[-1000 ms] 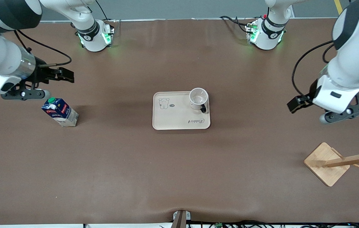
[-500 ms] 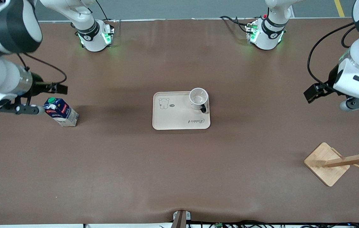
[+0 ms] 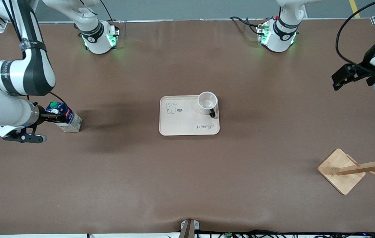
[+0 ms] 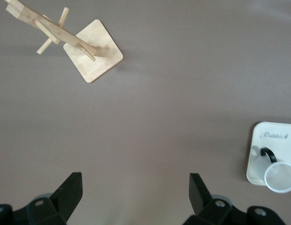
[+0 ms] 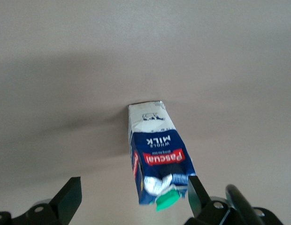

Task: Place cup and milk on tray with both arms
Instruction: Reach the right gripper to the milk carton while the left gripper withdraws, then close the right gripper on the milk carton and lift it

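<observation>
Starting closest to the front camera: there's a wooden mug rack [image 3: 356, 170] down at the left arm's end of the table, square base with pegs sticking off a tilted-looking post. It's well apart from everything that matters, so I'd say it's just clutter here and not in anyone's path.

Next up, the milk [image 3: 64, 116], sitting upright on the bare table toward the right arm's end, green cap on top, well apart from the tray. The right gripper [image 3: 52, 116] is down right at the carton, approaching from above near the cap end. In the right wrist view its fingers [image 5: 70, 197] are spread wide with the milk [image 5: 157, 159] sitting in the gap, one finger almost brushing the carton and the other clearly off it. So jaws open, nothing grabbed yet. My read is it's lined up overhead so it can pinch the carton from the gabled top.

About level with that, mid-table, the cream tray [image 3: 180, 124] already has the cup [image 3: 207, 103] on it, tucked in the corner toward the left arm's end, handle pointing at the front camera. That leaves most of the tray free on the dog-drawing side, which looks like the obvious landing spot for the milk, and nothing lies between carton and tray.

Farthest out, the left gripper [image 3: 348, 76] hangs over bare table at its own end, fingers apart and empty, still moving up and away.
</observation>
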`<move>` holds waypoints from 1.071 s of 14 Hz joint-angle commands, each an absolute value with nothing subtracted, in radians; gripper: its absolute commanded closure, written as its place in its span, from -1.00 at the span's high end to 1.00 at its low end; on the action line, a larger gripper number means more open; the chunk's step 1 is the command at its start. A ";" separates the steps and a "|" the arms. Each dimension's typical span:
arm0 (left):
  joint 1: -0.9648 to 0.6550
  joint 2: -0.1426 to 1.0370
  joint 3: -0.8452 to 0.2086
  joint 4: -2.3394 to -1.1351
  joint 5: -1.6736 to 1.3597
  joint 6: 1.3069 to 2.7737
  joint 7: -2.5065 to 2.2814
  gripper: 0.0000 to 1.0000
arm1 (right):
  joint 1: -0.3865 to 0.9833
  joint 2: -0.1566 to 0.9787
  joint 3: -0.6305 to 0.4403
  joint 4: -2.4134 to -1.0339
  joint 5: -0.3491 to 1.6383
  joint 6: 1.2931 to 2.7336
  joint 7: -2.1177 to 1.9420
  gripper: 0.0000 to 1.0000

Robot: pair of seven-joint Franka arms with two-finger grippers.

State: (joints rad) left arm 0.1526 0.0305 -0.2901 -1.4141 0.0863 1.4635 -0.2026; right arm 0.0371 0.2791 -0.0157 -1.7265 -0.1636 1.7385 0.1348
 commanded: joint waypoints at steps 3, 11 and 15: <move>0.028 -0.078 -0.140 -1.517 0.055 1.450 -0.140 1.00 | -0.023 0.238 -0.003 -1.784 -0.187 1.749 0.021 1.00; -0.021 -0.106 -0.084 -1.562 0.034 1.482 -0.138 1.00 | -0.075 0.184 -0.002 -1.999 -0.160 1.893 0.026 1.00; -0.018 -0.092 -0.086 -1.562 0.035 1.505 -0.138 1.00 | -0.095 0.190 0.000 -2.082 -0.149 2.016 0.023 -0.33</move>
State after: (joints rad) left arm -0.0140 -0.0801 -0.0962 -1.5419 0.0509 1.4825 -0.1537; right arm -0.0716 0.2261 -0.0189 -2.0329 -0.1623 1.9918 0.0321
